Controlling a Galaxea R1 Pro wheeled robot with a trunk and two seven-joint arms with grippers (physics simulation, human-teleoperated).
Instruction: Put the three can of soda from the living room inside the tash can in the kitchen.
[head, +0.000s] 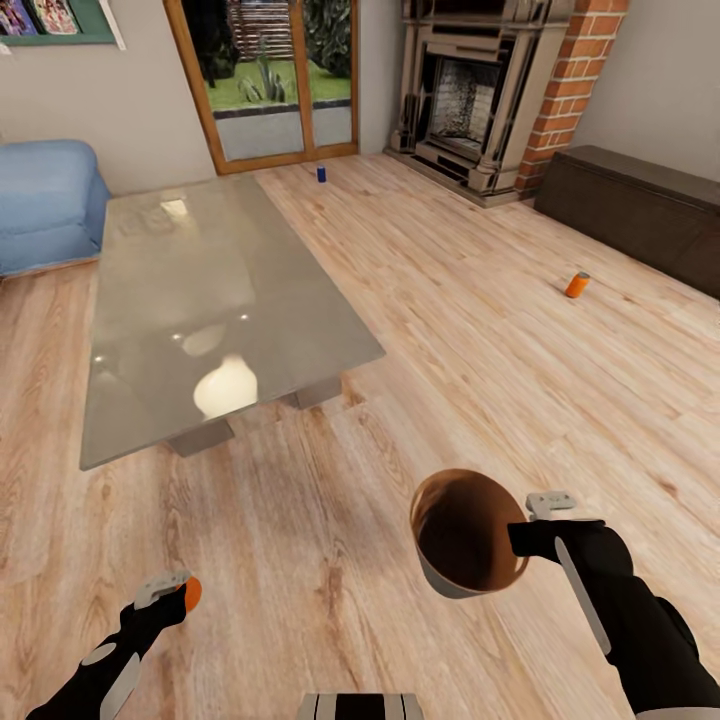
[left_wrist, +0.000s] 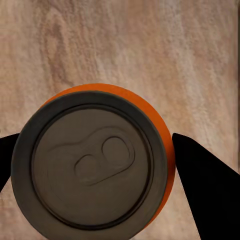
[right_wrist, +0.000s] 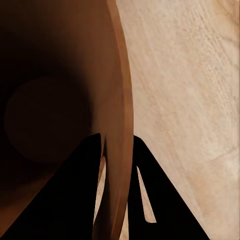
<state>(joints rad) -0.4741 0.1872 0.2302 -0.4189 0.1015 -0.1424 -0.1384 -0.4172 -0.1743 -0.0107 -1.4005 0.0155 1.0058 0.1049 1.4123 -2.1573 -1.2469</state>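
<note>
My left gripper (head: 183, 592) is shut on an orange can of soda (head: 192, 593), held low over the wood floor; in the left wrist view the can's top (left_wrist: 92, 162) sits between the two black fingers (left_wrist: 202, 182). The right gripper (head: 522, 537) is shut on the rim of the tash can (head: 463, 530), which tilts its brown inside toward me; its wall (right_wrist: 117, 100) runs between the fingers (right_wrist: 160, 200). A blue can of soda (head: 321, 172) stands on the floor by the glass door. Another orange can (head: 577, 284) rests on the floor at the right.
A low glossy-topped table (head: 220, 300) fills the left middle. A blue sofa (head: 45, 200) is at far left, the brick fireplace (head: 470, 90) at the back, a dark low cabinet (head: 640, 205) along the right wall. Wood floor (head: 450, 330) stretches between table and cabinet.
</note>
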